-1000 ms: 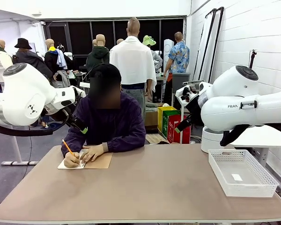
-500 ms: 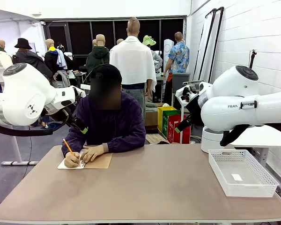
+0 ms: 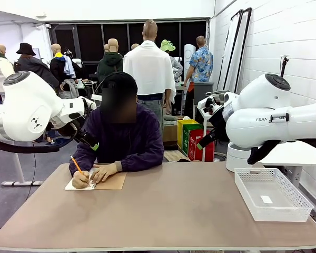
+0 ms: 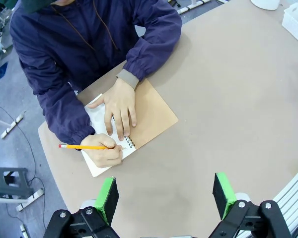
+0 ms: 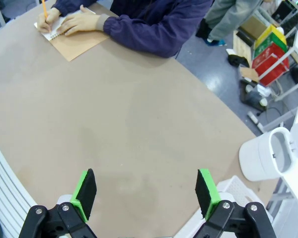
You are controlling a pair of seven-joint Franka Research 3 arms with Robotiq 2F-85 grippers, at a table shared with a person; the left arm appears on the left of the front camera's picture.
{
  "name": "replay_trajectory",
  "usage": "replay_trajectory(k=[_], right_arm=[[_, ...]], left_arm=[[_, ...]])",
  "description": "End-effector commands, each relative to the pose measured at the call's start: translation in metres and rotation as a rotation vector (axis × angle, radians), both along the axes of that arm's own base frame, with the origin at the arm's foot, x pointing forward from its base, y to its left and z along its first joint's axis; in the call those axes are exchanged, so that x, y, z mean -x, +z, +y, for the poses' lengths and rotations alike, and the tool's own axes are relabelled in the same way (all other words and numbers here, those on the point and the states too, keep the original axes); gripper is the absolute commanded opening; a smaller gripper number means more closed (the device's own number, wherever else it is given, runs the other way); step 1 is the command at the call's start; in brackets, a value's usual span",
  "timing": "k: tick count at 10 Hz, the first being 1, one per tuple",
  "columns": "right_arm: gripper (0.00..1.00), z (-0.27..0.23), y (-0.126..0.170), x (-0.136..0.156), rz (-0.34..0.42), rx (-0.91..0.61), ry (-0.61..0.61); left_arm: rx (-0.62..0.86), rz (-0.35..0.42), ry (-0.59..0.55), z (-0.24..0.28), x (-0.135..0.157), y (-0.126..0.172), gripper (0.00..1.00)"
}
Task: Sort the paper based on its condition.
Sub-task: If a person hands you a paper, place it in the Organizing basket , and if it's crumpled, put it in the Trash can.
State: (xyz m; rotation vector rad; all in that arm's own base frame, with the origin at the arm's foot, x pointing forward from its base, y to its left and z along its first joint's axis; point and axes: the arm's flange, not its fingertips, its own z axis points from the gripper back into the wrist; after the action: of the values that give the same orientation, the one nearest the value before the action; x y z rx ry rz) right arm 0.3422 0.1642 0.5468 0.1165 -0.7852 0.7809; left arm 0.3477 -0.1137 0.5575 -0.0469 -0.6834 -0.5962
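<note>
The paper is in view as a notebook page. A person at the far left of the table writes with a yellow pencil (image 4: 84, 146) on the white page (image 4: 95, 166) of a spiral notebook (image 4: 154, 114) folded back on its brown cover. One hand holds the pencil and the other (image 4: 120, 104) lies flat on the page. My left gripper (image 4: 165, 186) hangs open high above the table edge near the notebook, with nothing between its green pads. My right gripper (image 5: 145, 181) is open too, high over the bare middle-right of the table (image 5: 129, 119).
A white mesh basket (image 3: 253, 205) sits at the table's right end with a small white slip (image 3: 266, 199) inside. The person's arms and torso lean over the far left edge. Both arms are raised at the sides, well above the tabletop (image 3: 174, 211).
</note>
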Motion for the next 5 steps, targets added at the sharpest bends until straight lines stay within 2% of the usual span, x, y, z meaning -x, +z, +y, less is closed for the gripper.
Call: replay_trajectory(k=[1, 5], right_arm=[[1.00, -0.0005, -0.0002, -0.0004, 0.002, -0.003, 0.001], [1.00, -0.0005, -0.0002, -0.0004, 0.002, -0.003, 0.001]], left_arm=[[0.003, -0.003, -0.002, -0.0005, -0.0022, 0.0008, 1.00], [0.003, -0.003, -0.002, -0.0005, -0.0022, 0.0008, 1.00]])
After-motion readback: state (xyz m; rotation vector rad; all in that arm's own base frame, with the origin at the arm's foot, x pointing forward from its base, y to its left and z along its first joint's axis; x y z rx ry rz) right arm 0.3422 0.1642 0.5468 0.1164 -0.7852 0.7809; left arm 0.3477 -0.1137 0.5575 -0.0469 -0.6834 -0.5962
